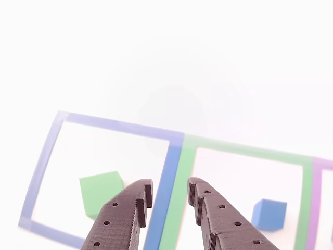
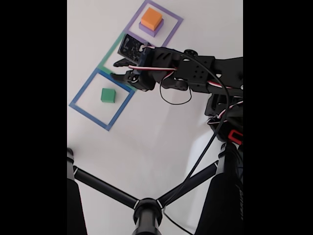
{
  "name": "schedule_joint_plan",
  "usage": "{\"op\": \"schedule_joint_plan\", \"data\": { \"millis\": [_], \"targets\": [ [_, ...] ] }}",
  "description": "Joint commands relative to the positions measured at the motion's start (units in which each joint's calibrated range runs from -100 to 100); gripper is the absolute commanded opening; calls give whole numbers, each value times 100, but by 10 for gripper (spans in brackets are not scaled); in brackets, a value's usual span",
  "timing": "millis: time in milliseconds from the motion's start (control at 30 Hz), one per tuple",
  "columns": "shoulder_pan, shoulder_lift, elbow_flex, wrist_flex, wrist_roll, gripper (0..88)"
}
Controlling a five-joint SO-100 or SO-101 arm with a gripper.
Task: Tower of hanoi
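Your gripper (image 1: pixel 169 190) hangs spread and empty between green cube (image 1: pixel 100 192) and blue cube (image 1: pixel 269 214), so either suits as its next pick.

A black tripod (image 2: pixel 146 208) stands on the white table (image 2: pixel 146 142).

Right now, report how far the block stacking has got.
Done: an orange block sits on a purple block in the purple square. In hand: nothing; the open gripper hovers between squares. Left: green block and blue block lie unstacked in separate squares.
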Motion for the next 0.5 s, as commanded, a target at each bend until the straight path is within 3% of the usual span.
{"op": "schedule_joint_plan", "data": {
  "millis": [0, 200, 467],
  "targets": [
    [166, -847, -1651, 3206, 59, 16],
    [435, -726, -4024, 5854, 59, 17],
    [713, -484, -5797, 7303, 59, 25]
  ]
}}
